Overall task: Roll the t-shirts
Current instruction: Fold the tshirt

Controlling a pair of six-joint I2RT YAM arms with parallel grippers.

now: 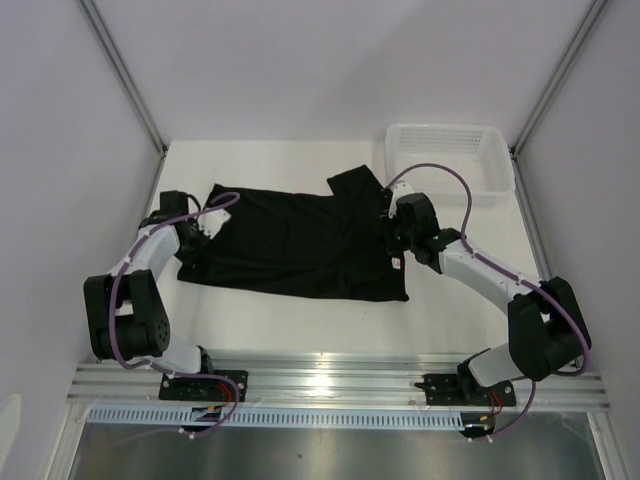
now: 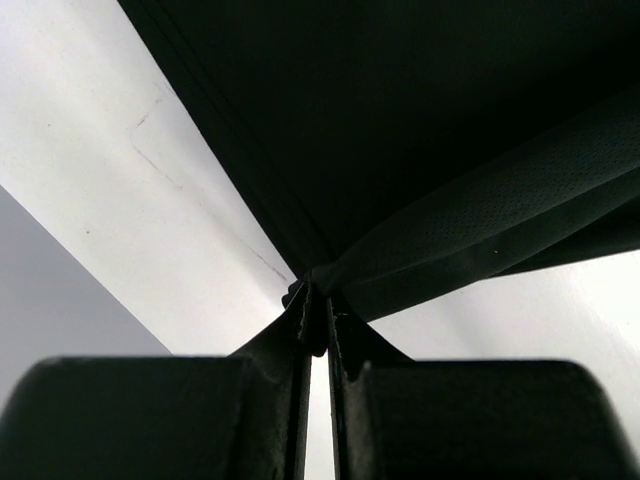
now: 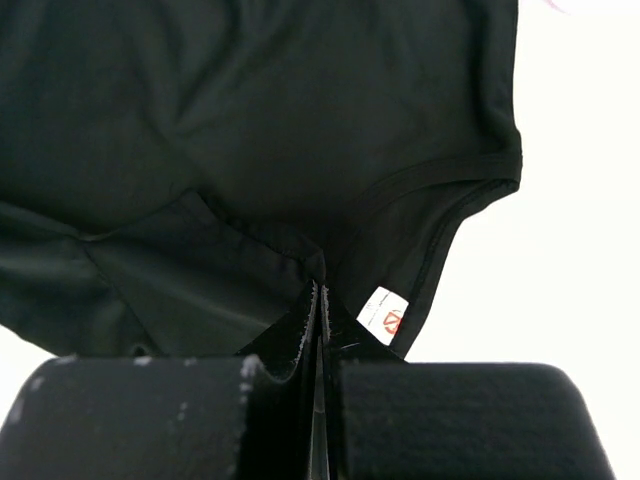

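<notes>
A white counter (image 1: 300,320) between pale walls carries the black shirt (image 1: 300,240), spread flat between both hands. A fold is pinched at the tips of the left hand (image 1: 200,232), with a thin slit between its fingers. The neck edge beside the label (image 3: 383,318) is clamped in the right hand (image 1: 392,232). Both ends are probably held so that the cloth is stretched smooth for rolling.

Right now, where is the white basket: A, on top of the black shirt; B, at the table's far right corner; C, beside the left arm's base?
B: the white basket sits at the far right corner of the table, beyond the black t-shirt.
</notes>
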